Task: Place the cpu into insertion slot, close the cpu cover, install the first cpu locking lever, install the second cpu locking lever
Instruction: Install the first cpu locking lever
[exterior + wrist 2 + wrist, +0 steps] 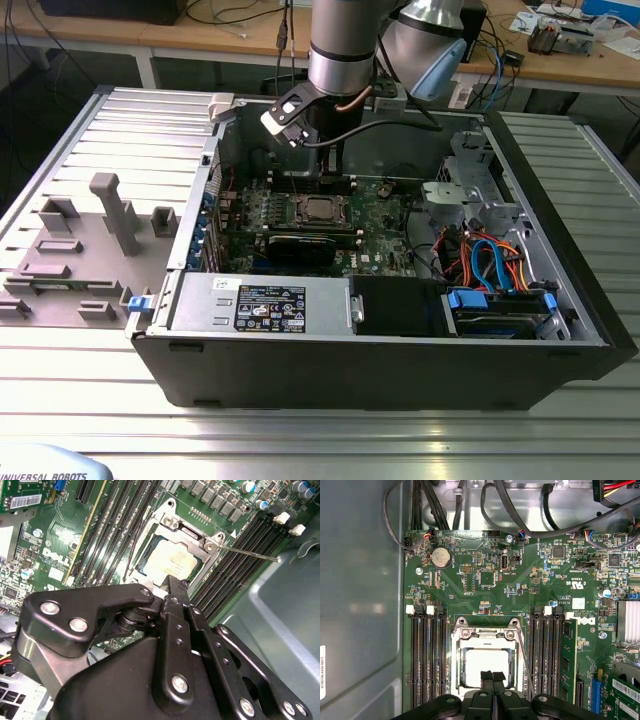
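Pincer (492,676) was pinched shut, empty, just above cpu (485,662) seated under cpu cover (485,635). Locking lever (250,553) stuck out loose; probably wanted slow, steady press, imo.

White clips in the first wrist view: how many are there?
4 white clips: two on one side of the cpu, two on the other. Others may be hidden.
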Robot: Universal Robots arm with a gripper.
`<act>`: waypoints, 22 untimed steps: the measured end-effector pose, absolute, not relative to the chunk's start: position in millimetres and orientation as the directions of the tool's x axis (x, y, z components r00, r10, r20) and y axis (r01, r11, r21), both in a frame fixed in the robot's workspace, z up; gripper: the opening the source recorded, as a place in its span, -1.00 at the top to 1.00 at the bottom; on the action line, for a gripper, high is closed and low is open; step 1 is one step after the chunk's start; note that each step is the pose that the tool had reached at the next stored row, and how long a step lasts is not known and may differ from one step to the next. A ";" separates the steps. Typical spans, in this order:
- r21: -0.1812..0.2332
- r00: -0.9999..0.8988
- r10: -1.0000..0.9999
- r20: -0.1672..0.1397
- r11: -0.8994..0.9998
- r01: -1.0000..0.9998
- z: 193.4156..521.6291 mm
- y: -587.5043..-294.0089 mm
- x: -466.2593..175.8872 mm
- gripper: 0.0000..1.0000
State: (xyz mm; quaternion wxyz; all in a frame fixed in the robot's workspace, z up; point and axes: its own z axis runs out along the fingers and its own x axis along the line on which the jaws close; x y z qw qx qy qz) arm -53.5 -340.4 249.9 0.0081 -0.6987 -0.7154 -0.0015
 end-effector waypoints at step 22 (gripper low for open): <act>-0.009 -0.303 0.953 0.014 0.303 0.953 251.9 -342.3 -56.5 0.79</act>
